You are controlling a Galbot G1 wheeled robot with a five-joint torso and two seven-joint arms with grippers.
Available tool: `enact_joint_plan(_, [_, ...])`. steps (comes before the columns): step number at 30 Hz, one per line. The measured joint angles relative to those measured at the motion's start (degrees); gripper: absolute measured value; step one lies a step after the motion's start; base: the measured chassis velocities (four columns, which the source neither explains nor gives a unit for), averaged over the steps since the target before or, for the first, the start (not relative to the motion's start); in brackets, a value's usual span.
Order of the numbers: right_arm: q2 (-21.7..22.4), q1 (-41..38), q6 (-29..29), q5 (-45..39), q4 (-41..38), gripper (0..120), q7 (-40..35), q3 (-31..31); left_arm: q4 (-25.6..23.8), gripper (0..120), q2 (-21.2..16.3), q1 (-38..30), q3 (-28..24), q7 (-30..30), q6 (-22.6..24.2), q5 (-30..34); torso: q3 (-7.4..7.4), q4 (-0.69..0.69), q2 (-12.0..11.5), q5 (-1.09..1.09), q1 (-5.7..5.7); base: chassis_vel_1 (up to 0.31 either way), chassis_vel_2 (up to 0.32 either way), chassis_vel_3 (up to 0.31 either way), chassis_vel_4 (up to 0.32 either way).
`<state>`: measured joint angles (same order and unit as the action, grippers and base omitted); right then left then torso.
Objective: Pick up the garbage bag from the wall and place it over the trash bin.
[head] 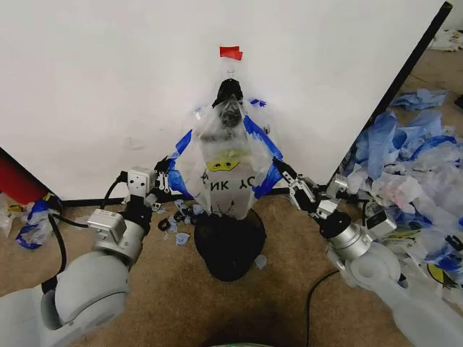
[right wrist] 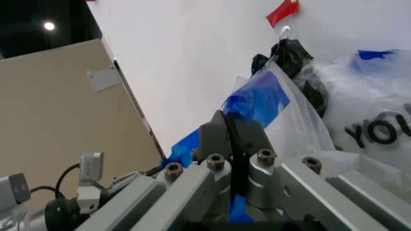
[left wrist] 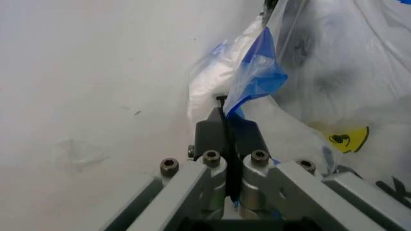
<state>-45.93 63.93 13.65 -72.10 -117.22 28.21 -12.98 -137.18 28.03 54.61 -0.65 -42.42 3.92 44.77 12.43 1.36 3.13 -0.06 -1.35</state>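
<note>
Two end effectors, left (head: 163, 182) and right (head: 285, 173), each clenched a blue handle, spreading the garbage bag (head: 226, 163) mid-frame, apparently to open it above the trash bin (head: 229, 246).

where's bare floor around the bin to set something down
Bare carpet lies in front of the trash bin, between the two arms, and toward the right end effector. It is crowded at the wall behind the bin, where the garbage bag hangs between both end effectors, right one included. Scraps litter the left; a bag pile fills the far right.
</note>
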Motion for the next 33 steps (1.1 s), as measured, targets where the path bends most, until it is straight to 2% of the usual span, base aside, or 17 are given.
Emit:
enact_joint_plan(5, [-0.01, 0.65, 0.06, 1.4, -0.16, 0, 0.27, -0.07, 1.5, 0, 4.6, 3.25, -0.12, 1.94, -1.25, -3.71, 0.0, 0.0, 0.0, -0.02, 0.0, 0.0, 0.0, 0.0, 0.0])
enact_joint_plan(14, [0.02, 0.94, 0.15, 2.34, 0.18, 0, 0.42, 0.12, 2.37, 0, 7.11, 5.36, 0.15, 3.24, -2.18, -5.88, 0.0, -0.01, 0.0, 0.0, 0.0, 0.0, 0.0, 0.0, 0.0])
enact_joint_plan(18, [-0.41, 1.81, 0.29, 3.28, 0.31, 0, 0.66, 0.36, 2.98, 0, 10.18, 6.22, 0.19, 4.14, -2.73, -7.9, 0.0, -0.01, 0.0, -0.02, 0.0, 0.0, 0.0, 0.0, 0.0])
enact_joint_plan(25, [-0.23, 2.29, 0.31, 3.91, -0.01, 0, 1.26, 0.39, 1.79, 0, 11.23, 6.97, 1.33, 5.64, -3.22, -9.49, 0.0, 0.0, 0.0, -0.01, 0.0, 0.0, 0.0, 0.0, 0.0])
enact_joint_plan(33, [1.12, 2.53, 0.32, 3.89, -0.48, 0, 2.63, -0.64, -1.51, 0, 12.97, 15.33, 5.83, 7.23, -3.73, -12.21, 0.0, -0.01, 0.0, -0.01, 0.0, 0.0, 0.0, 0.0, 0.0])
